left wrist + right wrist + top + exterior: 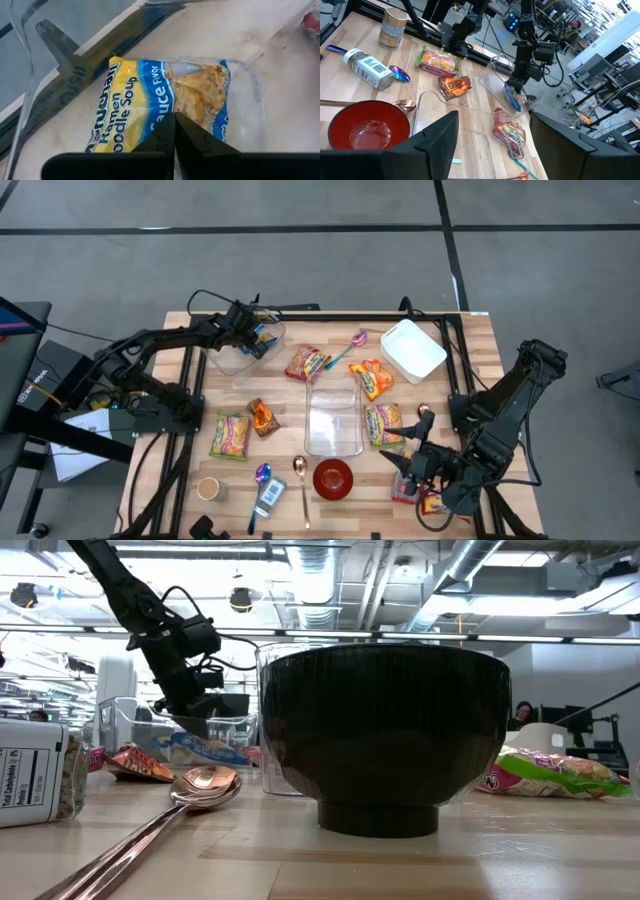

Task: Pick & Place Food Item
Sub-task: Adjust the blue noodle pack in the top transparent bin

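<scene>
High view: my left gripper (256, 340) hangs over the clear plastic tub (232, 360) at the far left of the wooden table (470, 350), fingers pressed together with nothing between them. In the left wrist view the yellow-and-blue ramen noodle soup packet (165, 102) lies flat on the floor of that tub, just beyond my closed fingertips (174, 135). The low view shows the same gripper (195, 705) reaching down past the tub's rim. My right gripper (420, 470) waits near the table's front right corner, fingers spread and empty, beside the red bowl (333, 478). A second clear rectangular container (333, 422) sits mid-table with other snack packets scattered around it; an orange crinkled packet (263, 418) and a green noodle packet (230, 435) lie to its left.
</scene>
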`<state>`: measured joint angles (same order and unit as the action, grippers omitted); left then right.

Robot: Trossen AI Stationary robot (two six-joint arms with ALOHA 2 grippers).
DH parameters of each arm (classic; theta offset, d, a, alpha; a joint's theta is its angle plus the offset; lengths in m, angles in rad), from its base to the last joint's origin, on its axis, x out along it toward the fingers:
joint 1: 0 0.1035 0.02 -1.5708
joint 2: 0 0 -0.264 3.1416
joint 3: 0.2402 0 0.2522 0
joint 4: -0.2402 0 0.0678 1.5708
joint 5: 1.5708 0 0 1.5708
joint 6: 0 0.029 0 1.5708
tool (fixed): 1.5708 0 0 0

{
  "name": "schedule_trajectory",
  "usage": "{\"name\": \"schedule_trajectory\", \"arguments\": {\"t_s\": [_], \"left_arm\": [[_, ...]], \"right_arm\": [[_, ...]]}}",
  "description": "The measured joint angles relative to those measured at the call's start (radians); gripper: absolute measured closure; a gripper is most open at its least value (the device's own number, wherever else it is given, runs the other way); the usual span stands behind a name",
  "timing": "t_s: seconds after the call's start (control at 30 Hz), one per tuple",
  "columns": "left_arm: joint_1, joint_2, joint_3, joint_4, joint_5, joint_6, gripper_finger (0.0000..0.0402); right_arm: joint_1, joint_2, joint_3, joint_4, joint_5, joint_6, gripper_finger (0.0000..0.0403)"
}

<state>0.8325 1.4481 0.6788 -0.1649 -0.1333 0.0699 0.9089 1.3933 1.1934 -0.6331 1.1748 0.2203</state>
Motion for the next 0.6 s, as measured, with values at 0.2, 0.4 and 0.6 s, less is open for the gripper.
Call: {"name": "schedule_trajectory", "arguments": {"t_s": [0.2,0.4,0.6], "left_arm": [[-0.037,-0.057,0.0,-0.006,0.003,0.001,0.0401],[-0.106,-0.074,0.001,-0.123,0.008,0.002,0.0401],[-0.171,-0.07,0.001,-0.12,0.008,0.0,0.0401]], "right_arm": [[0.0,0.0,0.0,0.0,0.0,-0.002,0.0163],[0.004,0.0,0.0,-0.002,0.0,0.008,0.0163],[0.007,0.0,0.0,-0.002,0.0,0.009,0.0163]]}}
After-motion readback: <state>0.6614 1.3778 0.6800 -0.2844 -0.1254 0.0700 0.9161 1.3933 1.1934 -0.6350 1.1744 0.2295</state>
